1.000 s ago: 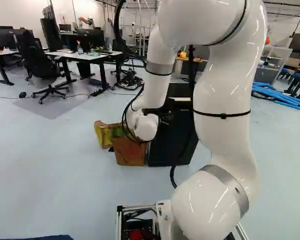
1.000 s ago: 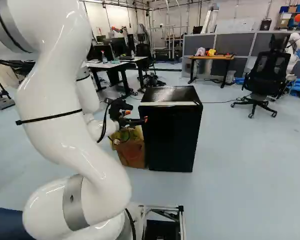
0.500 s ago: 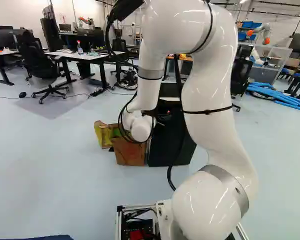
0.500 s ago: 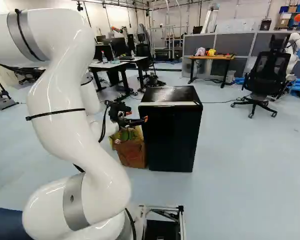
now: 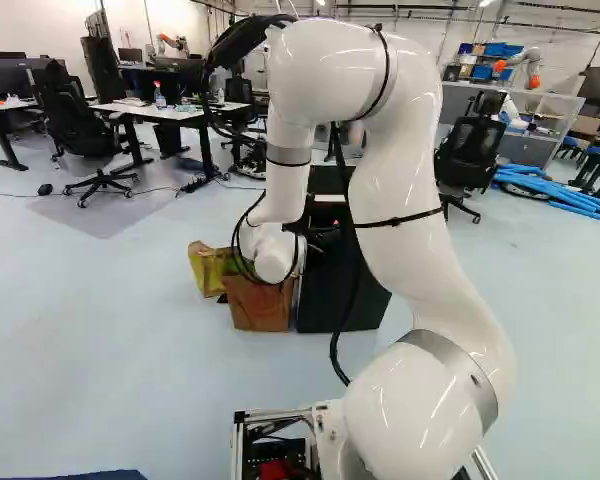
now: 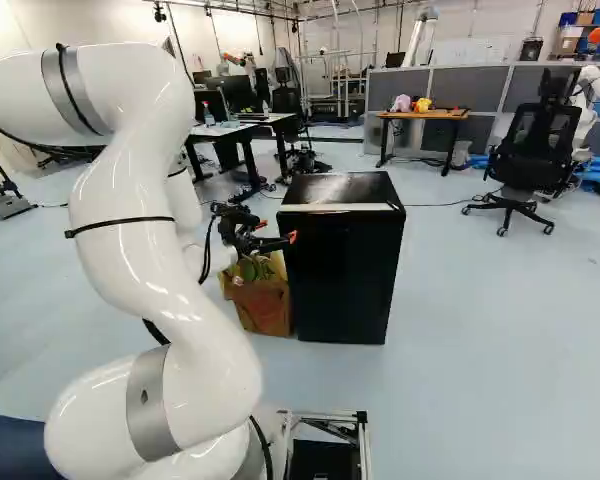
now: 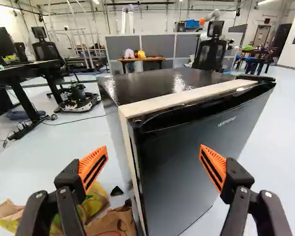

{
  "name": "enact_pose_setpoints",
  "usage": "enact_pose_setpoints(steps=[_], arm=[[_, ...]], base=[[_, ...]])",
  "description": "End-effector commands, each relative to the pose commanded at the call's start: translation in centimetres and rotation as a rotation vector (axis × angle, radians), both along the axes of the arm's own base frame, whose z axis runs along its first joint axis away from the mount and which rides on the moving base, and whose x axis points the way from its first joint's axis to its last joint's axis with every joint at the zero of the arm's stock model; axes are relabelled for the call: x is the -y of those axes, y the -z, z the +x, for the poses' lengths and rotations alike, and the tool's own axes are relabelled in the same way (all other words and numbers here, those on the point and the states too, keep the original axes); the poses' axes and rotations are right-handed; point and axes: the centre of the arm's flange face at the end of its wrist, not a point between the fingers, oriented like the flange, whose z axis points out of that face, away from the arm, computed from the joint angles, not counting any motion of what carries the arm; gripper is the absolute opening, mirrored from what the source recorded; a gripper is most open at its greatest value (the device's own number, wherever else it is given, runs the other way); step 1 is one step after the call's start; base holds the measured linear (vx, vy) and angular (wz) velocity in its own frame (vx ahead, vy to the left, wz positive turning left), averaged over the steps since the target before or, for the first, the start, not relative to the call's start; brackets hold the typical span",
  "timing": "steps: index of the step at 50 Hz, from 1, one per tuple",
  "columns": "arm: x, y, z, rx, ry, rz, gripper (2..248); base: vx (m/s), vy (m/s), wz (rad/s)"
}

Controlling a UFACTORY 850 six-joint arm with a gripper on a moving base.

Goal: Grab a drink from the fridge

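White links of my arm (image 5: 410, 190) have swung left and dropped at the elbow in the left base view, uncovering the black office chair (image 5: 468, 155) behind. The base has not moved. My claw (image 7: 153, 147) barely shifts in the right base view: its tips hold their place near the front of the black mini fridge (image 6: 345, 270), while its body settles a little lower. So I read this as a change of posture and angle, not a real advance.

I have the claw spread wide, with nothing gripped between its orange pads (image 7: 91, 161). Ahead, between them as the wrist view looks, stands the upright edge of the closed fridge door (image 7: 187, 167), bordered by a pale strip (image 7: 179, 97). I cannot tell whether a finger touches it.

No drink shows; I take it to be inside. The door must come first: I need to get one finger behind its side edge and pull. The brown paper bag (image 6: 263, 305), just beside the fridge, could snag me if I dip too low.
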Motion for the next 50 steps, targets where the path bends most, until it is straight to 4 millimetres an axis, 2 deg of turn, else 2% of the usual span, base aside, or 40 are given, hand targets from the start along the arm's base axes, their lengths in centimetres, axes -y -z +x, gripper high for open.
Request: enact_pose_setpoints(steps=[50], arm=[[0.4, 0.3, 2.8, 0.033, 0.068, 0.013, 247]], base=[[0.0, 0.0, 0.0]])
